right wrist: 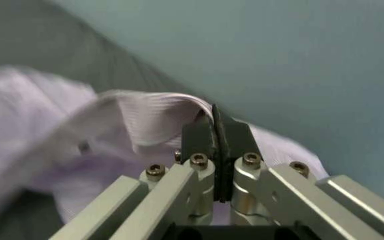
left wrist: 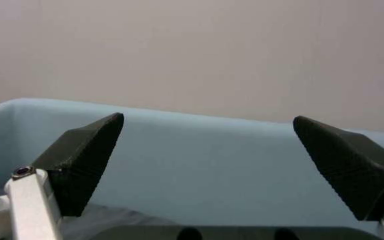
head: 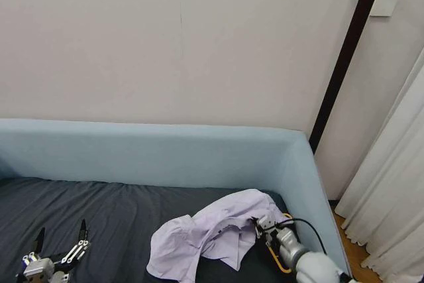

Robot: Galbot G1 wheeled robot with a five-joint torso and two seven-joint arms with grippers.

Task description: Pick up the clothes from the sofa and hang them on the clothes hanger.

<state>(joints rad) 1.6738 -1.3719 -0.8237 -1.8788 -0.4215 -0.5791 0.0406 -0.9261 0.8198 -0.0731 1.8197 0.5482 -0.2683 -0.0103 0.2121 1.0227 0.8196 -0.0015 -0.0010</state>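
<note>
A: Where's the shirt (head: 205, 238)?
B: Crumpled on the sofa (head: 165, 154) seat near the armrest (head: 301, 183); the right end effector (right wrist: 213, 120) is clamped on a fold of it; the left end effector (head: 61, 231) hovers spread wide, well apart.
A: Advice?
B: I'd lift slowly and pinch deep so the cloth can't slip; no label is readable.

The shirt (head: 205, 236) is pale lilac with a fine striped weave, crumpled in a loose heap at the lower centre-right of the head view. It lies on the dark grey seat of the sofa (head: 165, 154), close to the light blue arm at the right of the frame. Its folds bunch upward toward the heap's right side, where the right gripper (head: 265, 225) pinches one edge of the cloth between closed fingers.
</note>
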